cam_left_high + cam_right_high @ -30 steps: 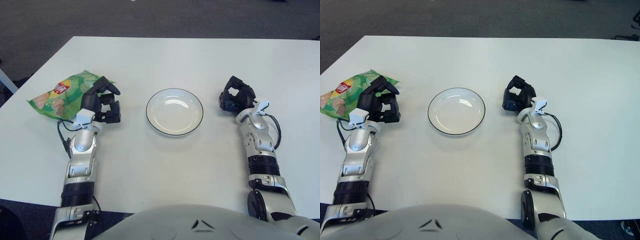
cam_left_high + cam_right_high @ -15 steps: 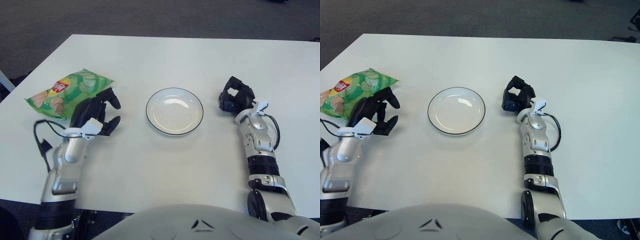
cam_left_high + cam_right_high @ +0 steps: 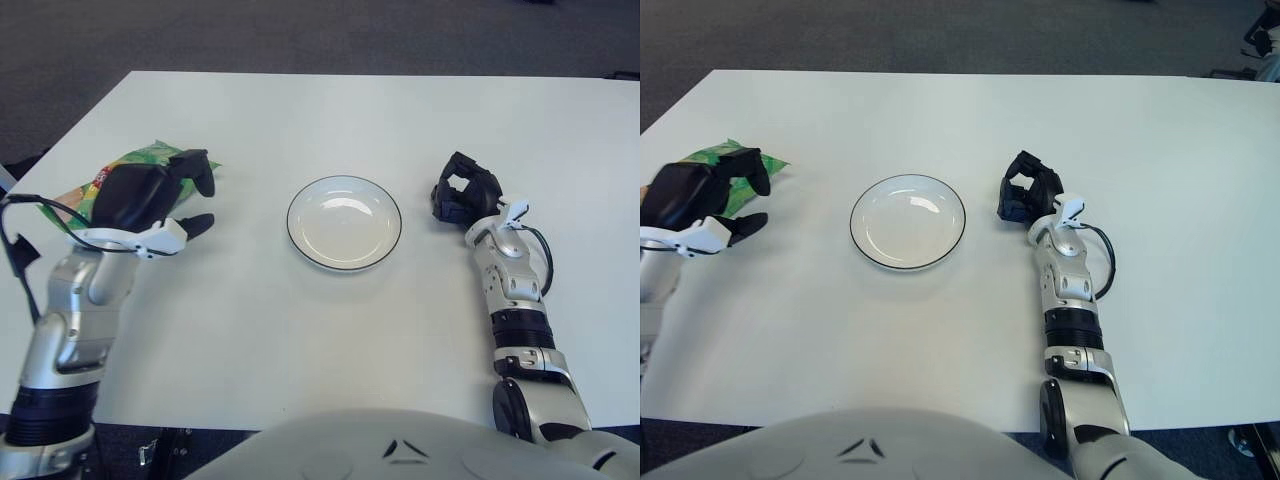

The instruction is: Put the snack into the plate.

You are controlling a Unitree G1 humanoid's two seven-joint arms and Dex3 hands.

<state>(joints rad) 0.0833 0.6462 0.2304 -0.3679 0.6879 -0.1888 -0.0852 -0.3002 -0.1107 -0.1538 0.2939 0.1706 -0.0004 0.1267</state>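
We note the left robot hand (image 3: 150, 200), fingers apart, over the snack (image 3: 135, 165) near the table's (image 3: 330, 110) left edge; the right eye view mostly hides the bag. The right robot hand (image 3: 462, 195), curled on nothing, rests right of the plate (image 3: 343, 222).

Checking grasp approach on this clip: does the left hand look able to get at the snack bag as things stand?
Probably yes: the left hand is right over the snack bag, with nothing between them.

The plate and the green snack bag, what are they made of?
The plate looks like glazed ceramic, or maybe hard plastic: it is white and glossy with bright light spots and a thin dark rim line. The snack bag looks like thin printed plastic film: green, shiny and crinkled. The left hand hovers over it, fingers open. The right hand rests curled on the table.
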